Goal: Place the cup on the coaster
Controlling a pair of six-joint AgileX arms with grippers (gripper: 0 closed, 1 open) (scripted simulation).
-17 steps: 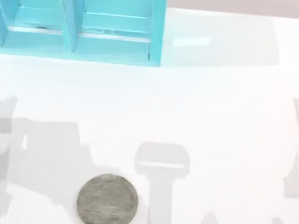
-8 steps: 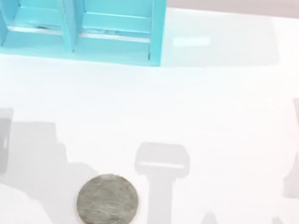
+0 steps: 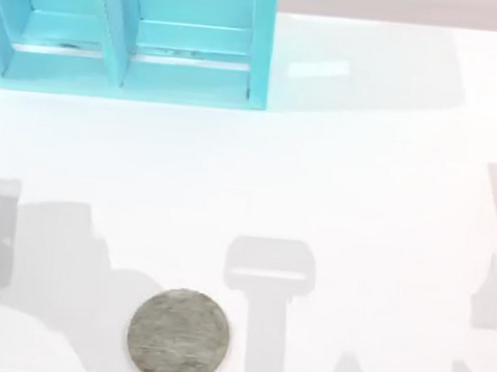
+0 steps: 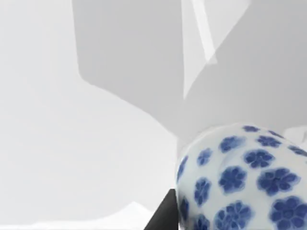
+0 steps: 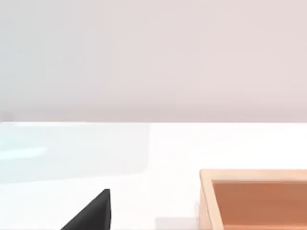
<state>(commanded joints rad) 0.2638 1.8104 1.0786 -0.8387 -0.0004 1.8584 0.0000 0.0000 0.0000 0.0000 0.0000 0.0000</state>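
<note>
Two things matter here, and they turn up in different views. From above, the coaster (image 3: 178, 336) lies flat on the white table (image 3: 364, 161), near the front edge and a bit left of the middle. It is round and grey, with a speckled top like stone, and nothing sits on it. A blue shelf (image 3: 127, 32) with open sections stands at the back left. Soft grey shadows (image 3: 51, 256) fall across the left side of the table, just beside the coaster.

The left wrist view is where the cup (image 4: 244, 182) turns up, very close to the camera. It is white with little blue flowers all over its rounded side. The left gripper (image 4: 220, 218) has the cup in its grasp: one dark finger (image 4: 164, 216) is pressed against the cup's side (the other finger is hidden behind the cup). The gripper is closed just as far as the cup lets it. Behind the cup there is white table with more grey shadows on it. I cannot tell from this view how high the cup is above the table.

The right wrist view has a dark corner of the right gripper (image 5: 91, 213) and the edge of a wooden box (image 5: 259, 199) on the table, with a pale wall (image 5: 153, 57) behind. It touches nothing there. I cannot tell how wide that gripper is.
</note>
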